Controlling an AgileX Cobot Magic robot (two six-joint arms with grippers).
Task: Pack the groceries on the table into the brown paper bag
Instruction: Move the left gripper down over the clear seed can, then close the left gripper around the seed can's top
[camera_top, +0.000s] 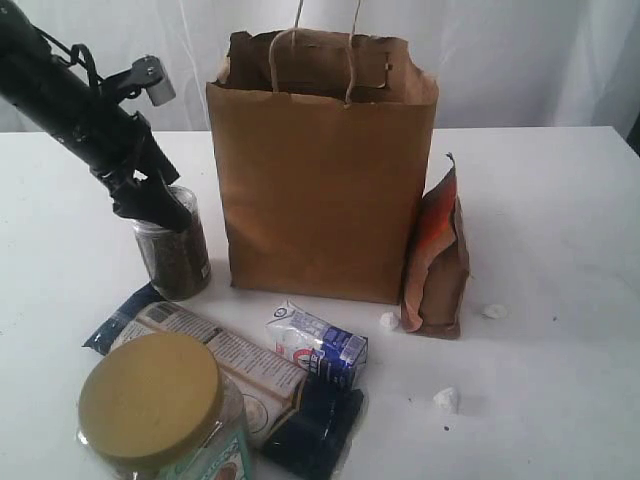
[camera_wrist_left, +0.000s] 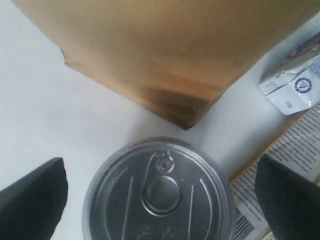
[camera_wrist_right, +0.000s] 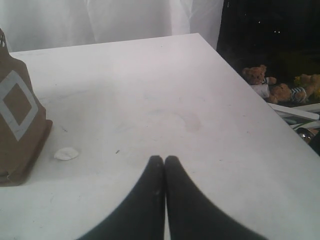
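The brown paper bag (camera_top: 320, 170) stands upright mid-table. Left of it is the clear can of dark grains (camera_top: 175, 250). My left gripper (camera_top: 158, 205) is down over its top and open. In the left wrist view the fingers (camera_wrist_left: 35, 195) stand apart on either side of the can's metal lid (camera_wrist_left: 160, 197), with a gap on each side. The olive-lidded jar (camera_top: 150, 400), long dark-blue packet (camera_top: 310, 435) and white-blue carton (camera_top: 318, 345) lie in front. The orange-brown pouch (camera_top: 438, 260) leans against the bag's right side. My right gripper (camera_wrist_right: 164, 159) is shut and empty over bare table (camera_wrist_right: 150, 100). The yellow-grain bottle is out of view.
Small white crumbs (camera_top: 447, 400) lie near the pouch, and one (camera_wrist_right: 66, 153) shows in the right wrist view beside the pouch (camera_wrist_right: 17, 125). The table's edge (camera_wrist_right: 240, 75) runs close to my right gripper, with soft toys on the floor beyond it. The bag's corner (camera_wrist_left: 185, 120) sits close to the can.
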